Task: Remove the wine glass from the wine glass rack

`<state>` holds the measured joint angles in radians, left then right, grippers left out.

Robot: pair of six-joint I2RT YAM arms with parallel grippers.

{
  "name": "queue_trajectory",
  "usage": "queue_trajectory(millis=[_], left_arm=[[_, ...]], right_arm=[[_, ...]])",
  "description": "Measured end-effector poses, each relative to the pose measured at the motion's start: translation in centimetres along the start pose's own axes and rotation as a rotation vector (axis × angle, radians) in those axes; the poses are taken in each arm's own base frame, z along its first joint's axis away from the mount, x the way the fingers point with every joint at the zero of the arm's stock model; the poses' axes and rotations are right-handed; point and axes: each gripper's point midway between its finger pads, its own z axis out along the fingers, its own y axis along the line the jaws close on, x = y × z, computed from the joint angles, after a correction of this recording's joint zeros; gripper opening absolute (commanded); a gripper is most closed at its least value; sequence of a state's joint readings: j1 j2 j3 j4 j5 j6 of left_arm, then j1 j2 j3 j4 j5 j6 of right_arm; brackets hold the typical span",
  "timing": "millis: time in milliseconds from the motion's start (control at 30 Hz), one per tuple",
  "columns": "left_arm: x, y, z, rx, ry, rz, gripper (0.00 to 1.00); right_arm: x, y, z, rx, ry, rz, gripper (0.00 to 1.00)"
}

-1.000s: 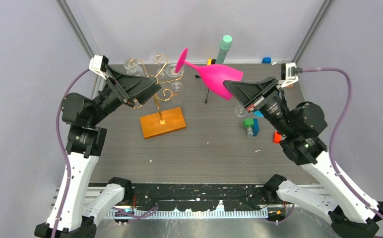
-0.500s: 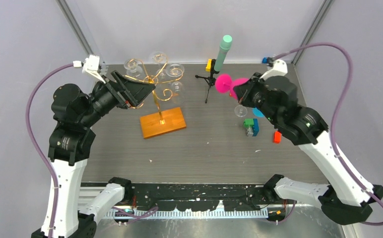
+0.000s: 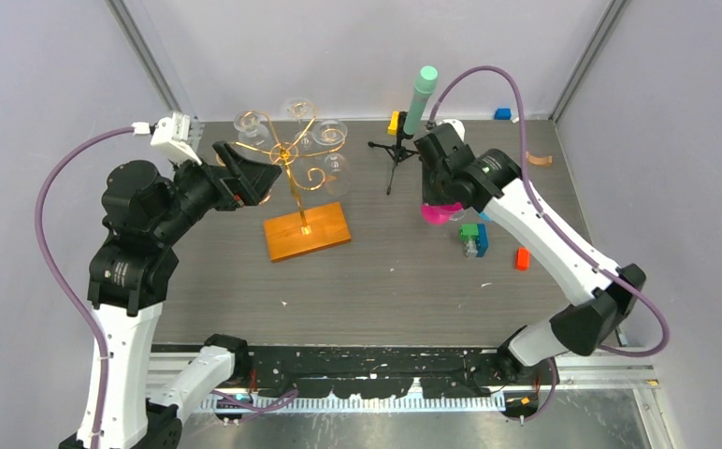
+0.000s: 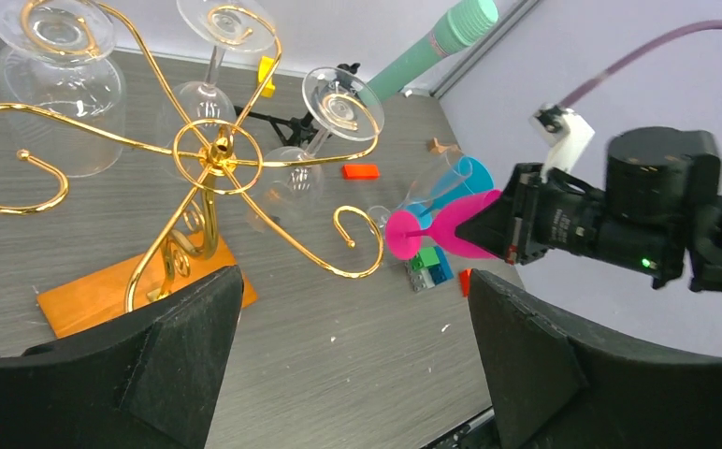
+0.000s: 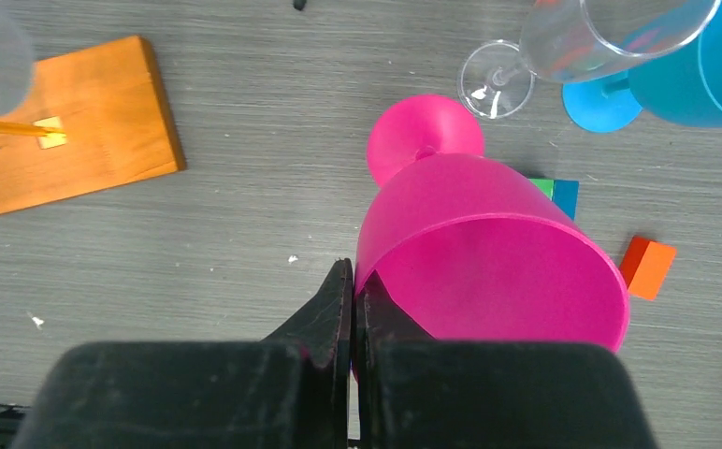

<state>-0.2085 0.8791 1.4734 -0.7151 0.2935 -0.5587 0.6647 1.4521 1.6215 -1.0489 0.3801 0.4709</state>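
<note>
While rim-up, pink glass in end effector

white link shells join black joint housings, with purple cables and matte black jaws.

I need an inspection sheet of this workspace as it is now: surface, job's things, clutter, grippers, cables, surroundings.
Surface: dark grey wood-grain table, a few small white specks.
Job's things: gold wine glass rack upright on its wooden base, hung clear glasses on its arms; pink wine glass off the rack, at the right.
Clutter: black tripod with mint-green cylinder; loose clear glass; blue glass; toy blocks.
Grippers: left gripper open, facing the rack; right gripper shut on the pink glass's rim.
Cables: one purple cable looping from each arm.
Surroundings: pale walls, metal corner posts.
</note>
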Motion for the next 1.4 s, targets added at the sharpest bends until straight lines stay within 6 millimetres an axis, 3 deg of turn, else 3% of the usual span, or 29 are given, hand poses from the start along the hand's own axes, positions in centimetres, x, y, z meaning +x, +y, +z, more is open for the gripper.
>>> queue_trajectory(millis=[300,500,700,967,1200,1400], left_arm=[[0.0,0.6,-0.1,-0.027,-0.008,0.016,0.93],[0.4,0.9,0.0,-0.035,0.001,0.012,0.93],[0.5,1.0,0.1,-0.038,0.005,0.011,0.93],[0.6,1.1,0.1,-0.044,0.008,0.010,0.93],[0.8,1.4,0.1,-0.054,0.014,0.007,0.93],[1.0,1.6,0.1,-0.064,0.025,0.006,0.93]], right_arm=[[0.6,-1.2,6.7,0.047,0.145,0.028,0.00],[0.6,-0.3,10.5,0.031,0.202,0.035,0.00],[0.6,0.7,12.9,0.025,0.236,0.016,0.05],[0.3,1.0,13.9,0.028,0.242,0.014,0.13],[-0.2,1.0,14.6,0.026,0.239,0.011,0.34],[-1.4,1.3,14.0,0.001,0.218,0.018,0.50]])
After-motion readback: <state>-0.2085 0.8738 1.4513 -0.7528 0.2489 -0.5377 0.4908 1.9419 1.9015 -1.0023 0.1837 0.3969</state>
